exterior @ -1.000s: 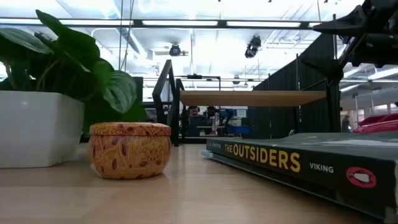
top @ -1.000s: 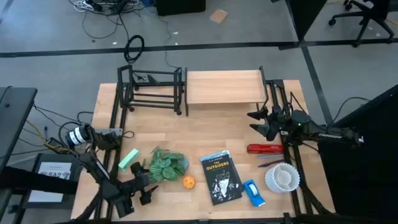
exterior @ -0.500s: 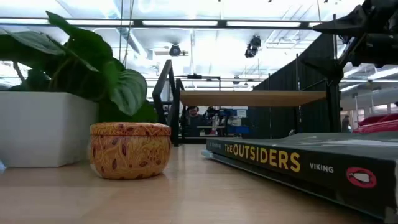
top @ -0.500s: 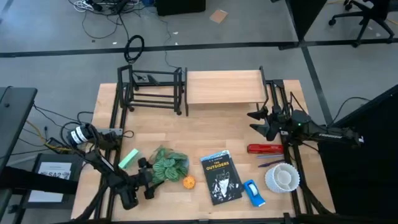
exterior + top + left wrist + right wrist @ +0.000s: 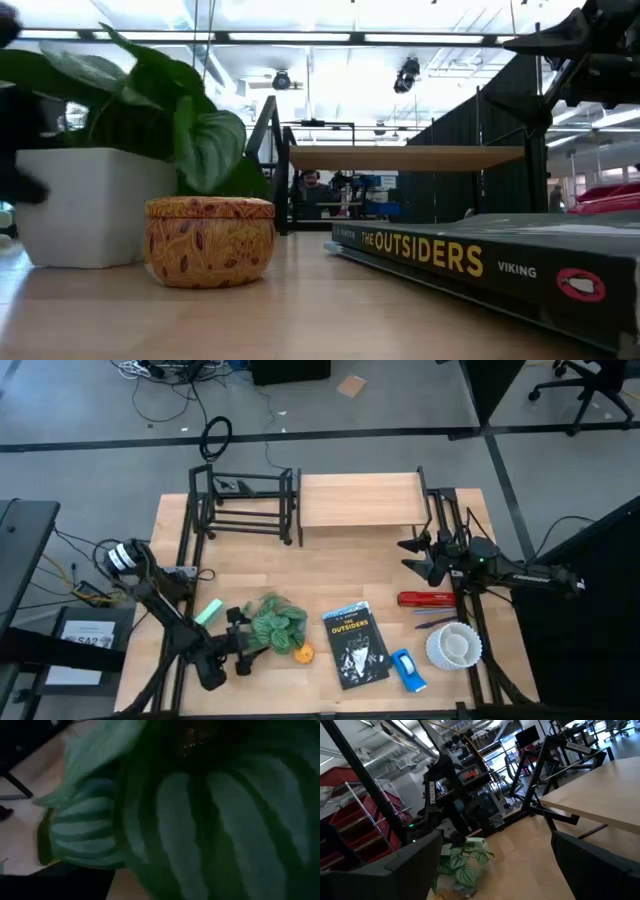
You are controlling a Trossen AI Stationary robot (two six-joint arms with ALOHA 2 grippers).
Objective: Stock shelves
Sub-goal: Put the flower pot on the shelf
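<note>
A potted plant with striped green leaves [image 5: 272,624] in a white pot [image 5: 90,205] stands on the table at the near left. My left gripper [image 5: 237,642] is at the pot's left side, open, and its wrist view shows mostly leaves [image 5: 190,820]. The shelves stand at the far edge: a wooden-plank stand [image 5: 360,500] and a black rod rack [image 5: 248,500]. My right gripper [image 5: 418,556] hovers open near the stand's right legs, holding nothing. My left gripper comes level from the table's left at the white pot. A dark finger [image 5: 22,185] lies against the pot's left side [image 5: 40,200]. The leaves hide the rest of the contact from above. The pot stands upright with its base on the table.
A patterned tin [image 5: 303,653] sits just right of the plant, with a book [image 5: 355,645] beyond it. A green block [image 5: 208,613] lies to the plant's left. A red stapler [image 5: 428,599], a white bowl [image 5: 455,646] and a blue object [image 5: 405,670] are at the near right.
My left gripper has moved toward the table's right edge. The plant has slid upright along the table with it, closer to the tin, and its leaves have swayed.
</note>
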